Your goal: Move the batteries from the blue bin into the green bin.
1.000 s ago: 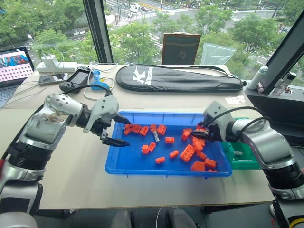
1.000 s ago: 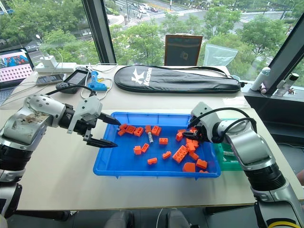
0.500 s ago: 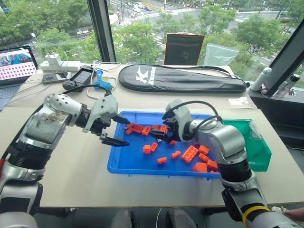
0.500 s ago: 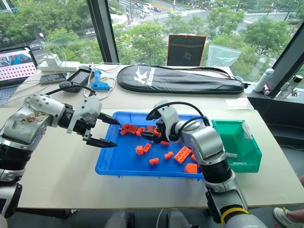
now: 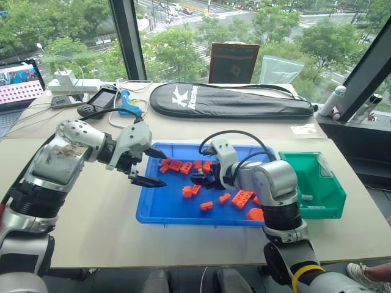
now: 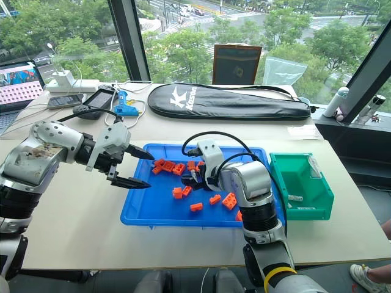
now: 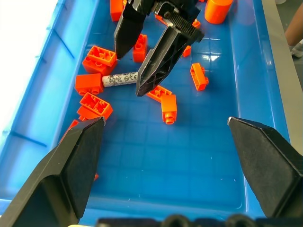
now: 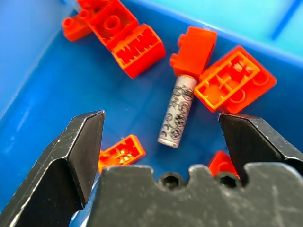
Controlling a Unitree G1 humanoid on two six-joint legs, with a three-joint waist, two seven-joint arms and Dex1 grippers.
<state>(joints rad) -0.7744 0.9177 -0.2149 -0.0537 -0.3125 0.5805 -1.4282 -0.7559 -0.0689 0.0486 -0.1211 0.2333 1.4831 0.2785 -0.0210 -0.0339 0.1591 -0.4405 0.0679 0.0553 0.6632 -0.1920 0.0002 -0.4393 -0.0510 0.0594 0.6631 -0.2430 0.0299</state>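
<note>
Over blue bin (image 5: 156, 210), right pincer (image 7: 142, 49) wide open above battery (image 8: 177, 111), gripping nothing

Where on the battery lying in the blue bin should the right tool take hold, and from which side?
Grip the battery mid-length, from above, fingers across its round sides. It lies flat in the blue bin; one end butts an orange brick, but its long sides look free.

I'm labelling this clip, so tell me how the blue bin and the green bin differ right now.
The blue bin is wide and shallow; the green bin is small and deep. The blue bin holds orange bricks and a battery; the green bin holds one battery. The open right gripper is over the blue bin, not the green. Both are rectangular plastic.
</note>
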